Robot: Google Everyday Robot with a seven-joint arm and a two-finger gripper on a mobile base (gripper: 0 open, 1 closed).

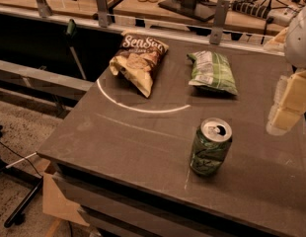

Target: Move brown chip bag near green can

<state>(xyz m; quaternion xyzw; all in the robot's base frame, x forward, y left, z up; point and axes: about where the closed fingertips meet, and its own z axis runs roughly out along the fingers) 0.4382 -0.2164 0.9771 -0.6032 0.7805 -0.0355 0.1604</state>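
The brown chip bag lies crinkled at the far left of the dark table, with white script lettering and pictured chips. The green can stands upright near the front middle of the table, slightly dented, its silver top opened. My gripper hangs at the right edge of the view, above the table, to the right of the can and slightly beyond it, far from the brown bag. It holds nothing that I can see.
A green and white chip bag lies at the far middle, right of the brown bag. A white arc is drawn on the table. A glass rail with metal posts runs behind. The floor drops off left.
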